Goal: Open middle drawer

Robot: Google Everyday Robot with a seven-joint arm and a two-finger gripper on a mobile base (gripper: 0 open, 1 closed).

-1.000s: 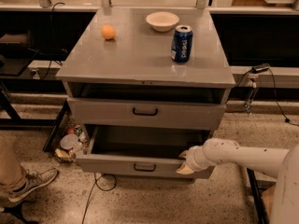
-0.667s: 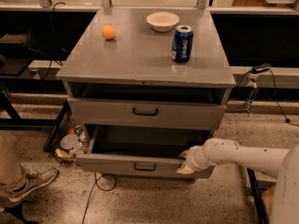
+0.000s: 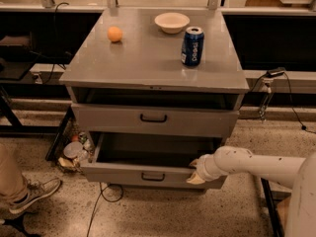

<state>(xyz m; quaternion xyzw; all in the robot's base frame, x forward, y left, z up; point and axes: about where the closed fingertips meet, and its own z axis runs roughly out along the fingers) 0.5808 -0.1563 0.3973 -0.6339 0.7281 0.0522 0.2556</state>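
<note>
Pulling from the corner could skew and jam the wide grey metal middle drawer (image 3: 118,176), standing open just left of the cream gripper (image 3: 194,176); whether it clamps, I cannot tell.

Middle drawer (image 3: 148,168): grey metal, wide and shallow, with a small black bar handle (image 3: 153,177) centred on its front panel. State: open, front standing well forward of the top drawer (image 3: 113,120) above it. Interior exposed from above, in shadow. Sits level, square to the cabinet. Gripper (image 3: 195,174) at the drawer's front right corner, against the front panel's upper edge
</note>
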